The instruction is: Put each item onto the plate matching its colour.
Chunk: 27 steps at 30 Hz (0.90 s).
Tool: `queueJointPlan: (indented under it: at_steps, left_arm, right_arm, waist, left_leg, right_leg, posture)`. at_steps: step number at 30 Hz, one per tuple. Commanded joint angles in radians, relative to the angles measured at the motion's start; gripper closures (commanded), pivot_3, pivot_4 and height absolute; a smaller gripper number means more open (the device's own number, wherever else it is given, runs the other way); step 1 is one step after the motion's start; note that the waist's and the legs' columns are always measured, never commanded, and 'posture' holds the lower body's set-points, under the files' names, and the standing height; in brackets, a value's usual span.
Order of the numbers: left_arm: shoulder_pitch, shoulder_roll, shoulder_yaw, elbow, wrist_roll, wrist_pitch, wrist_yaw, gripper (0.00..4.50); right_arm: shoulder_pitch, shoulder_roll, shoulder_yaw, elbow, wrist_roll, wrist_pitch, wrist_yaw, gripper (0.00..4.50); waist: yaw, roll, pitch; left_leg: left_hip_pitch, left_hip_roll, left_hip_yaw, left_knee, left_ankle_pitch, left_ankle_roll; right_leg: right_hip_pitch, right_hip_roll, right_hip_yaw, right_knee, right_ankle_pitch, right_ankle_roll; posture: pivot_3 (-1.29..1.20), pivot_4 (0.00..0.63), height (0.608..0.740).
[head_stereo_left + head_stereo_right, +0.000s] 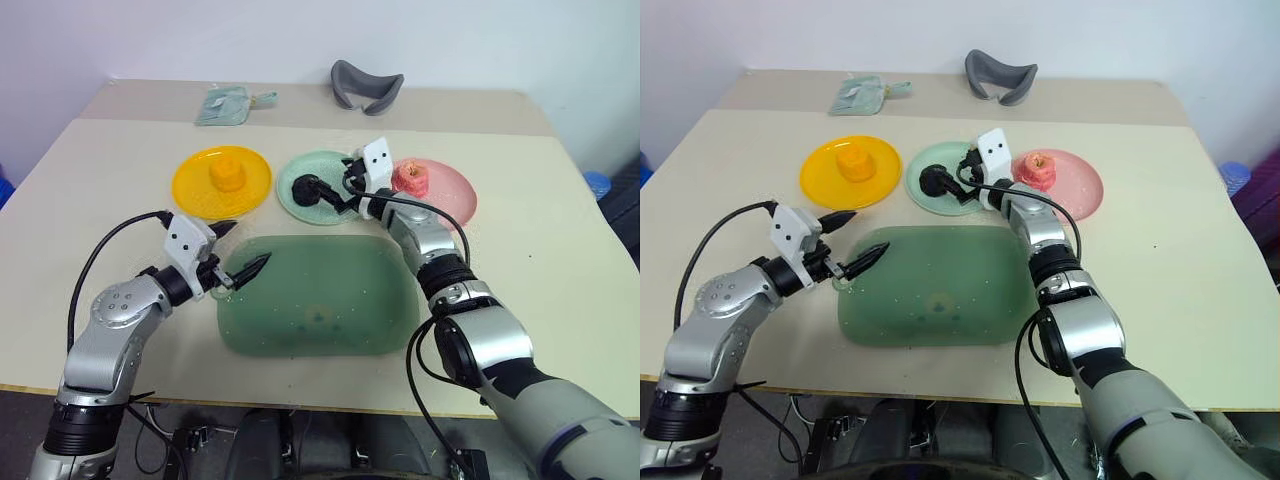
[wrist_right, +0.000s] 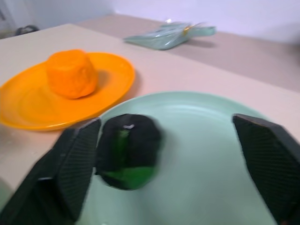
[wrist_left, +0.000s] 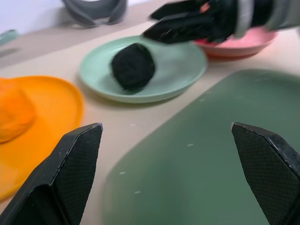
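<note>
Three plates stand in a row. On the yellow plate (image 1: 195,190) sits the orange round fruit (image 1: 229,172). The pink plate (image 1: 452,195) carries the pink-red apple (image 1: 410,177). The dark knobbly ball (image 2: 129,150) rests on the mint green plate (image 2: 206,136). My right gripper (image 2: 168,154) hovers low over that plate, open. The ball lies close against one finger (image 2: 70,173), and the other finger stands well apart from it. My left gripper (image 1: 248,243) is open and holds nothing, level over the left end of the tray.
A large dark-green translucent tray (image 1: 320,300) lies in front of the plates, between my arms. A grey curved band (image 1: 366,83) and a pale green packet (image 1: 228,104) lie at the back of the table. The table's front edge runs just in front of the tray.
</note>
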Motion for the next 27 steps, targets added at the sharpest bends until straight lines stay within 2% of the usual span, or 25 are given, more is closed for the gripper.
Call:
queueJointPlan:
  at_steps: [1,6,12,15,18,27]
  left_arm:
    - [-0.007,-0.012,0.025,0.037,0.055,-0.106,0.029,0.00]
    - [0.010,0.005,0.070,0.119,0.057,-0.182,0.007,0.00]
    - [0.121,0.048,0.208,0.108,-0.082,-0.195,-0.108,0.00]
    - [0.160,0.076,0.258,0.080,-0.145,-0.157,-0.144,0.00]
    - [0.189,0.091,0.266,0.064,-0.158,-0.138,-0.161,0.00]
    - [0.207,0.090,0.252,0.048,-0.152,-0.106,-0.154,0.00]
  right_arm:
    - [0.109,-0.069,-0.022,-0.249,0.015,0.051,0.036,0.04]
    - [0.406,-0.210,-0.065,-0.715,0.049,0.190,0.052,0.04]
    - [0.854,-0.404,-0.246,-1.130,0.222,0.346,0.166,0.04]
    - [1.010,-0.456,-0.355,-1.213,0.266,0.370,0.175,0.04]
    - [1.100,-0.482,-0.424,-1.242,0.284,0.366,0.188,0.04]
    - [1.175,-0.495,-0.485,-1.197,0.288,0.304,0.224,0.04]
  waist:
    - [0.006,0.000,0.000]
    - [0.006,0.000,0.000]
    - [0.002,0.000,0.000]
    - [0.003,0.000,0.000]
    - [0.005,0.000,0.000]
    - [0.007,0.000,0.000]
  left_leg:
    - [0.000,0.000,0.000,0.000,0.000,0.000]
    - [0.000,0.000,-0.001,0.000,0.000,0.000]
    - [0.001,0.000,-0.002,-0.002,0.000,0.000]
    - [0.002,0.000,-0.002,-0.002,0.000,0.000]
    - [0.003,0.000,-0.002,-0.001,0.000,0.000]
    - [0.003,0.000,-0.003,-0.001,-0.001,0.000]
  right_leg:
    - [0.000,0.000,0.000,0.000,0.000,0.000]
    - [0.000,-0.001,0.000,-0.001,0.000,0.000]
    - [0.000,0.000,0.000,-0.001,0.000,0.000]
    - [0.001,0.000,0.000,-0.001,0.000,0.000]
    - [0.002,0.000,0.001,-0.001,0.000,0.000]
    - [0.003,0.000,0.001,-0.001,0.000,0.000]
  posture:
    - [0.00,0.150,0.740]
    - [0.00,0.150,0.740]
    - [0.00,0.150,0.740]
    - [0.00,0.150,0.740]
    - [0.00,0.150,0.740]
    - [0.00,0.150,0.740]
